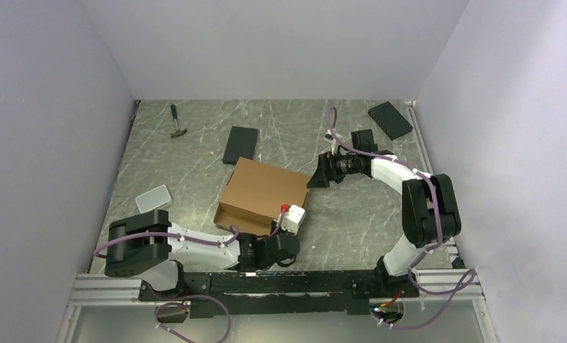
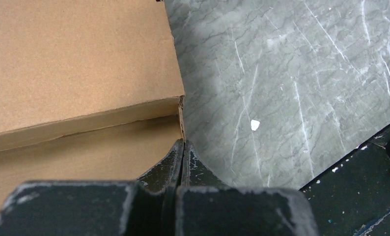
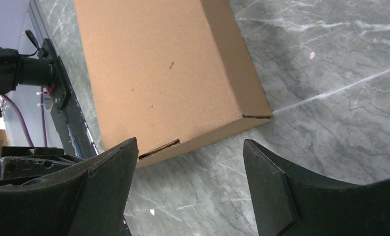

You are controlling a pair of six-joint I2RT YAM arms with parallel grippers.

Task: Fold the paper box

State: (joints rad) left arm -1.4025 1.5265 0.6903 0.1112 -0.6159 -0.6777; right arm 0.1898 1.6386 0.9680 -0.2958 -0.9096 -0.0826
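1. The plain brown corrugated cardboard mailer box (image 1: 261, 187) sits mid-table on the grey marbled tabletop (image 1: 352, 221), between the two arms. Its lid lies down flat over the tray.
2. The left gripper (image 2: 183, 147) has its fingers pressed tight together and pinches the edge of the box's thin right side panel. The tips are right at the box's near right corner, where the lid's front edge meets a lower cardboard panel.
3. The right gripper (image 3: 189, 147) has its jaws spread wide and empty. It hovers just off the box's far right corner, apart from the cardboard.
4. The step in hand looks like the closing-up. The lid is down, but the right wrist view shows a thin slit along one side edge, and the near front looks not fully seated.
5. The next move probably calls for the left fingers to let go and act as a poker, nudging that front edge home. The right gripper would brace the opposite side, since a light box could skate across this smooth top.
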